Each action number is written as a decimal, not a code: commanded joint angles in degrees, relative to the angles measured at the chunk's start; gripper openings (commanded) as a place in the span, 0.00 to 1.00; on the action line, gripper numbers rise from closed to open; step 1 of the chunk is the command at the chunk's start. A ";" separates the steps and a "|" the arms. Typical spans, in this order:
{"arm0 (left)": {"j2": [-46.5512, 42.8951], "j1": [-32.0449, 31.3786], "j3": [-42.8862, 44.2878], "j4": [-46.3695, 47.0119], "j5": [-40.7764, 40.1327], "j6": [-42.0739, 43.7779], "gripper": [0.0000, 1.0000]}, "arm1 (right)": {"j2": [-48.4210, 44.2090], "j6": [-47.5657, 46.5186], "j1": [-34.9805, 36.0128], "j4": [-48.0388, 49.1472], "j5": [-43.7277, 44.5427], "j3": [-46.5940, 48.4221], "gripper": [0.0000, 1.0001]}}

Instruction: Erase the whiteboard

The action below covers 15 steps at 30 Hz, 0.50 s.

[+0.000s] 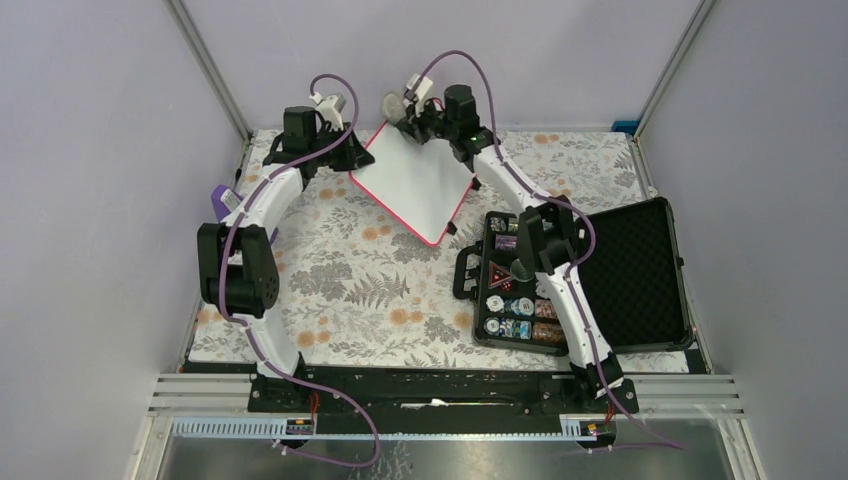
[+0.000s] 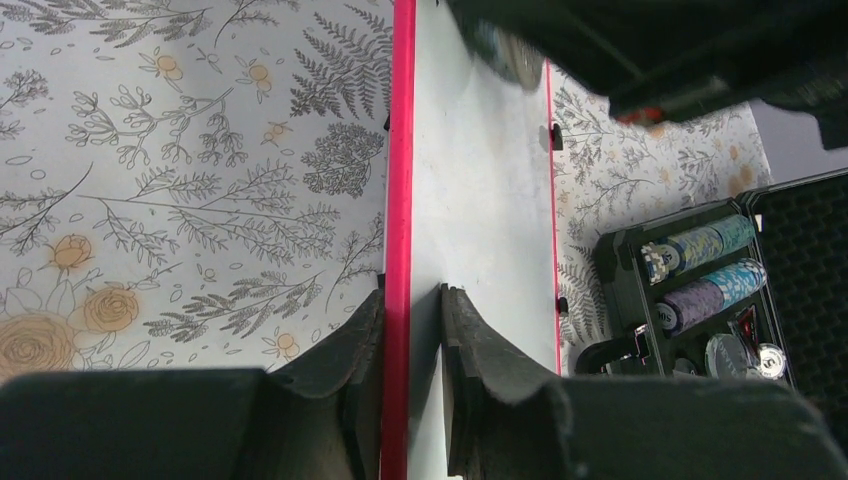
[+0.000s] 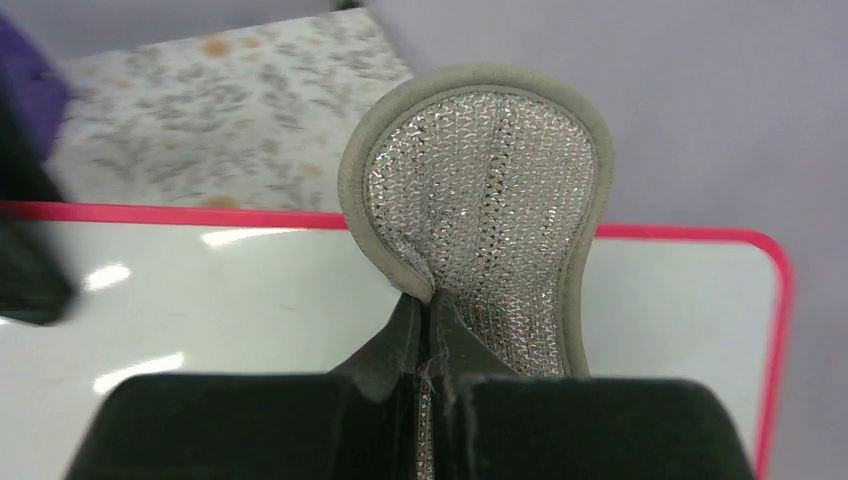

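The whiteboard [image 1: 415, 185] is white with a red rim and is held tilted up above the back middle of the flowered cloth; no writing shows on its face. My left gripper [image 1: 352, 155] is at its far left edge. In the left wrist view the fingers [image 2: 360, 340] stand on either side of the red rim, so my left gripper [image 2: 412, 292] is shut on the whiteboard [image 2: 480, 180]. My right gripper [image 1: 408, 118] is over the board's back corner, shut on a round grey-edged silver mesh pad [image 3: 480, 200]. The pad [image 1: 392, 105] hangs just above the whiteboard [image 3: 200, 300].
An open black case of poker chips [image 1: 575, 280] lies on the right, beside the right arm, and shows in the left wrist view too [image 2: 690, 290]. A purple object [image 1: 222, 200] sits by the left arm. Grey walls close in the back and sides.
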 commanded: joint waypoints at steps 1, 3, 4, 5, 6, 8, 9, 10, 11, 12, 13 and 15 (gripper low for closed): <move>-4.31 -0.04 0.16 3.91 -1.41 3.09 0.00 | -4.66 0.61 7.07 -7.60 -13.49 -3.66 0.00; -4.42 -0.04 0.16 3.90 -1.15 3.08 0.00 | -5.00 1.46 7.54 -7.27 -14.54 -3.64 0.00; -4.47 0.00 0.21 3.96 -1.10 3.01 0.00 | -5.17 1.89 7.89 -6.42 -12.58 -3.95 0.00; -4.43 -0.10 0.19 3.92 -1.01 2.95 0.00 | -5.23 2.62 8.08 -4.94 -9.57 -4.46 0.00; -4.49 -0.12 0.14 3.95 -0.91 2.92 0.00 | -5.01 3.40 8.08 -2.48 -7.49 -4.81 0.00; -4.51 -0.17 0.20 3.92 -0.93 2.98 0.00 | -3.54 4.37 8.06 0.10 -1.63 -3.60 0.00; -4.56 -0.21 0.18 3.90 -1.05 2.99 0.00 | -2.54 4.72 7.98 0.81 1.99 -2.45 0.00; -4.60 -0.21 0.16 3.90 -1.08 3.07 0.00 | -1.57 4.97 7.80 1.52 4.57 -1.31 0.00; -4.56 -0.22 0.18 3.92 -1.15 3.08 0.00 | -0.42 5.12 7.62 2.27 7.01 -0.26 0.00; -4.52 -0.22 0.22 3.91 -1.15 3.08 0.00 | 0.55 5.12 7.39 2.85 9.04 1.25 0.00; -4.46 -0.22 0.22 3.92 -1.16 3.04 0.00 | 1.77 5.26 7.05 3.17 10.14 2.85 0.00; -4.43 -0.22 0.22 3.90 -1.08 3.08 0.00 | 3.88 6.04 6.25 3.53 11.71 6.42 0.00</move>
